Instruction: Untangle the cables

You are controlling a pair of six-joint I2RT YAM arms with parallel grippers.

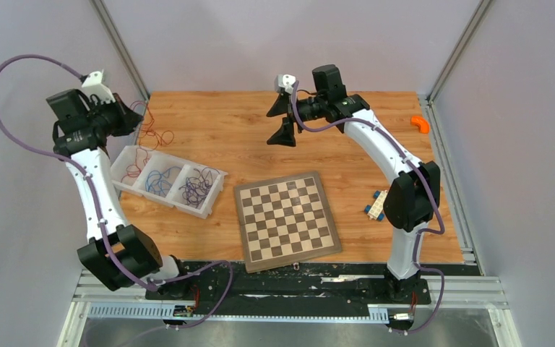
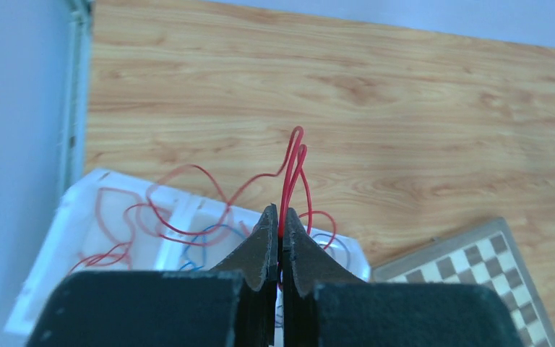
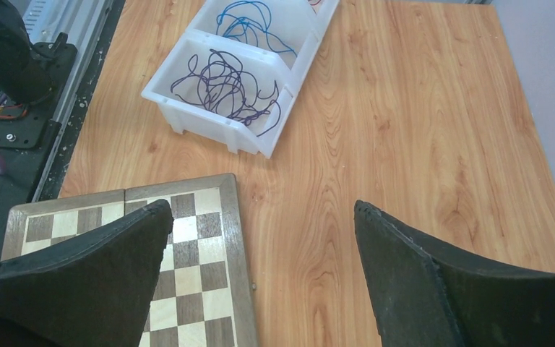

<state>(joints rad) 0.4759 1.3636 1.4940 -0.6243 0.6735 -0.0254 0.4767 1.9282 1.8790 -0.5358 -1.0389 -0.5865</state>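
My left gripper point(image 2: 280, 211) is shut on a thin red cable point(image 2: 293, 166), which loops up past the fingertips and trails down into the white tray point(image 2: 50, 253). From above, that gripper point(image 1: 131, 119) hangs over the tray's far left end, with red cable point(image 1: 149, 134) dangling below it. The tray point(image 1: 213, 195) holds red cables point(image 1: 136, 165) on the left, blue cables point(image 1: 162, 179) in the middle and dark purple cables point(image 1: 196, 186) on the right. My right gripper point(image 1: 280, 121) is open and holds nothing. It hovers above bare wood point(image 3: 262, 208), beside the chessboard point(image 3: 188, 238).
The chessboard point(image 1: 286, 219) lies at the table's near centre. An orange piece point(image 1: 420, 123) sits at the far right edge. Blue and white blocks point(image 1: 376, 206) lie beside the right arm's base. Grey walls enclose the table on three sides.
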